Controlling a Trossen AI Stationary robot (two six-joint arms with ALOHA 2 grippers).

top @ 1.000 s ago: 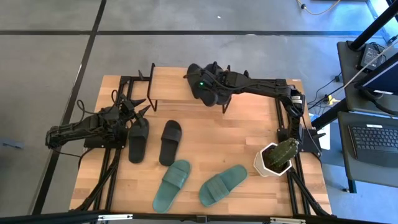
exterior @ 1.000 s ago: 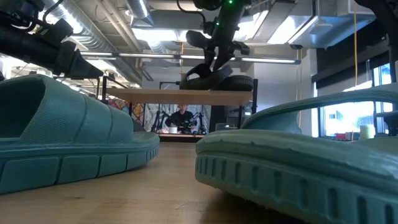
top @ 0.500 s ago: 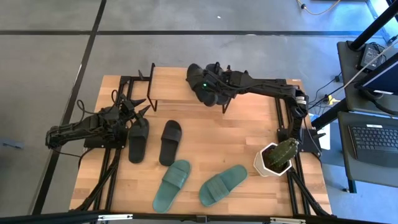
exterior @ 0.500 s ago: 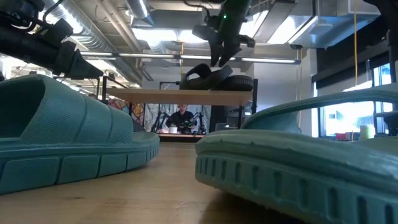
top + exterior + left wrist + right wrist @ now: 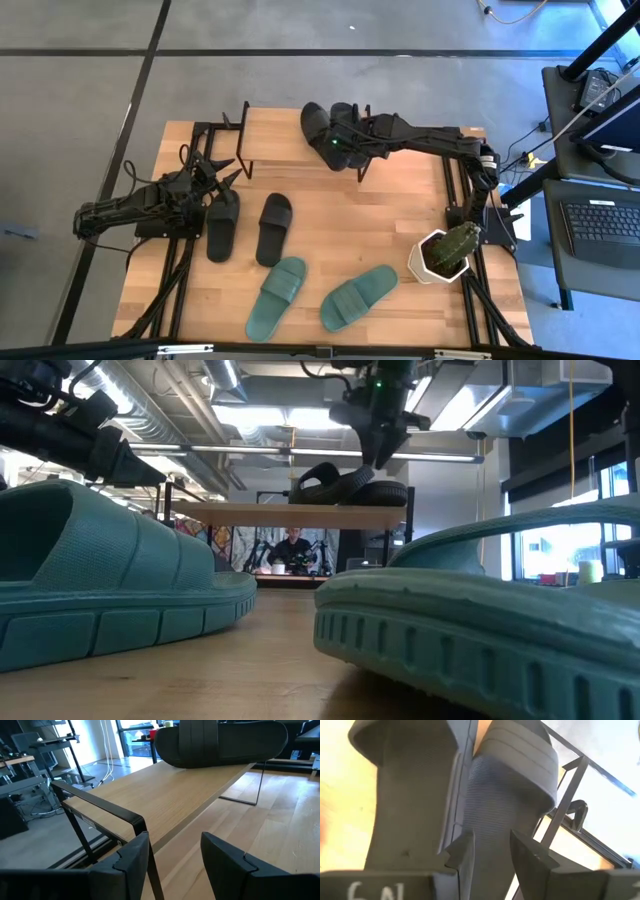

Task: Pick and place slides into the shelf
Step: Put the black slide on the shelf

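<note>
Two black slides (image 5: 316, 122) (image 5: 410, 785) lie side by side on the right end of the shelf (image 5: 280, 135), one tilted and leaning on the other. My right gripper (image 5: 338, 150) (image 5: 378, 460) hangs open just above them, touching neither; its fingers (image 5: 465, 850) show over the right-hand slide (image 5: 512, 785). On the table lie two more black slides (image 5: 222, 222) (image 5: 273, 228) and two teal slides (image 5: 277, 297) (image 5: 358, 296). My left gripper (image 5: 232, 170) (image 5: 175, 855) waits open at the shelf's left end, level with the board (image 5: 170, 800).
A potted cactus (image 5: 443, 252) stands near the table's right edge. The shelf's black metal legs (image 5: 145, 845) rise right in front of my left gripper. The left half of the shelf board is bare. Beyond the table a person sits in the room (image 5: 292, 550).
My right gripper has drawn back above the black slide on the shelf, toward the table's right and near edges, tipping as it went. That slide stays on the board next to the other one.
</note>
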